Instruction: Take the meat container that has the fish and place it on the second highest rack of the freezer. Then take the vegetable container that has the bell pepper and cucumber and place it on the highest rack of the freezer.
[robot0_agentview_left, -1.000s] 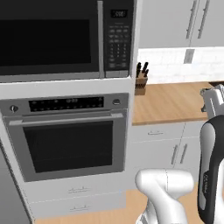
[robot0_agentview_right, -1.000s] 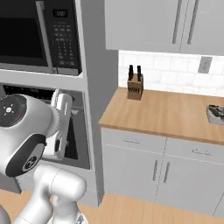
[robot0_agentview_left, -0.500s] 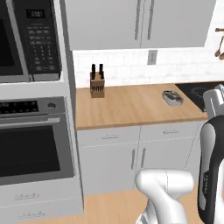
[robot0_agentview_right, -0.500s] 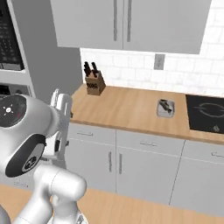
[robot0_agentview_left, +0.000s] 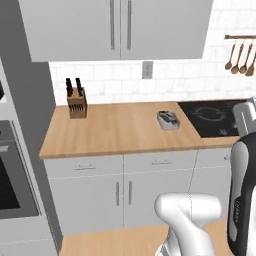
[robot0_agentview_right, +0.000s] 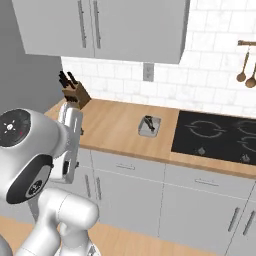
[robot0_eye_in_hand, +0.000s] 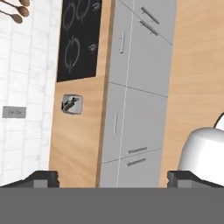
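Observation:
A small grey meat container (robot0_agentview_left: 169, 120) with a dark fish in it sits on the wooden counter (robot0_agentview_left: 115, 130), just left of the black cooktop. The right base view has the same container (robot0_agentview_right: 149, 125) near the counter's middle, and the hand view catches it (robot0_eye_in_hand: 72, 104) from high above. My gripper (robot0_eye_in_hand: 114, 179) is open, with nothing between its two dark fingertips (robot0_eye_in_hand: 41, 177), and it hangs well away from the counter, over the cabinet fronts and floor. The vegetable container and the freezer are out of view.
A knife block (robot0_agentview_left: 76, 97) stands at the counter's back left. The cooktop (robot0_agentview_left: 215, 117) lies to the right, with wooden spoons (robot0_agentview_left: 240, 52) hanging on the tiled wall above it. Grey wall cupboards (robot0_agentview_left: 120, 27) overhang the counter. An oven edge (robot0_agentview_left: 10, 185) shows far left.
The whole picture has shifted: the base has driven right, so the oven and microwave slid off to the left and the counter, container and cooktop came into view. The gripper stays open.

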